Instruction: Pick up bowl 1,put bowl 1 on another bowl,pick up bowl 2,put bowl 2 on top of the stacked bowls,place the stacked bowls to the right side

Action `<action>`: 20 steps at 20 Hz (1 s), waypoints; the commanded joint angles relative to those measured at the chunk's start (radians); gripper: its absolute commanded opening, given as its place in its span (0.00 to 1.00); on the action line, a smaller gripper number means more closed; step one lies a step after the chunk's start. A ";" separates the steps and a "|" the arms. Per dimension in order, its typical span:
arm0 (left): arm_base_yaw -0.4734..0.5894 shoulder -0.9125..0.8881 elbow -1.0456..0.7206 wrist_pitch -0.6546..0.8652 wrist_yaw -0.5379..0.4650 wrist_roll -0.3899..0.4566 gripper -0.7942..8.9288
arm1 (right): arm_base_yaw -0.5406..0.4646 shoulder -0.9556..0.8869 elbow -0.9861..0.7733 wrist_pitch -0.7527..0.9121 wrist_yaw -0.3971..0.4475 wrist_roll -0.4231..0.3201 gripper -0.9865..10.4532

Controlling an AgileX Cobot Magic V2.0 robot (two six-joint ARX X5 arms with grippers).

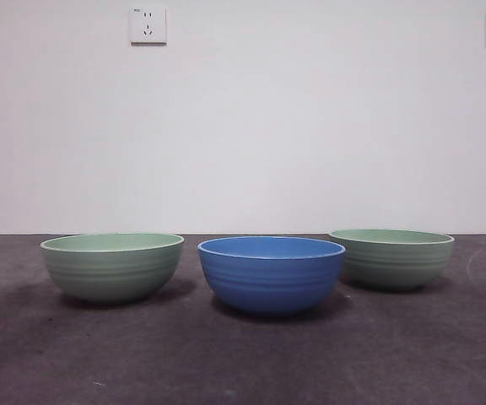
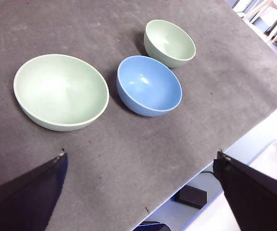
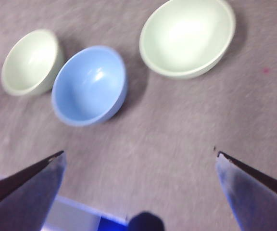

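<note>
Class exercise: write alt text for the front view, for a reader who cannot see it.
Three empty-looking bowls stand apart on a dark grey table: a blue bowl in the middle and nearest, a green bowl to its left, another green bowl to its right, slightly farther back. No gripper shows.

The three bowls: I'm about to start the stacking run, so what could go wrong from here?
1. The blue bowl sits close between the two green bowls, nearly touching the right-hand one in the front view; a wide-open gripper coming down on a rim might nudge its neighbour.
2. All three look alike in size with ridged, rounded sides, so a bowl set down off-centre may sit tilted.
3. The right wrist view is blurred, which could spoil aiming.
</note>
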 commanded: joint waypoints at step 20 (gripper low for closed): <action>-0.003 -0.001 0.003 -0.003 0.000 -0.002 0.73 | 0.002 0.668 0.034 0.493 0.132 0.112 0.55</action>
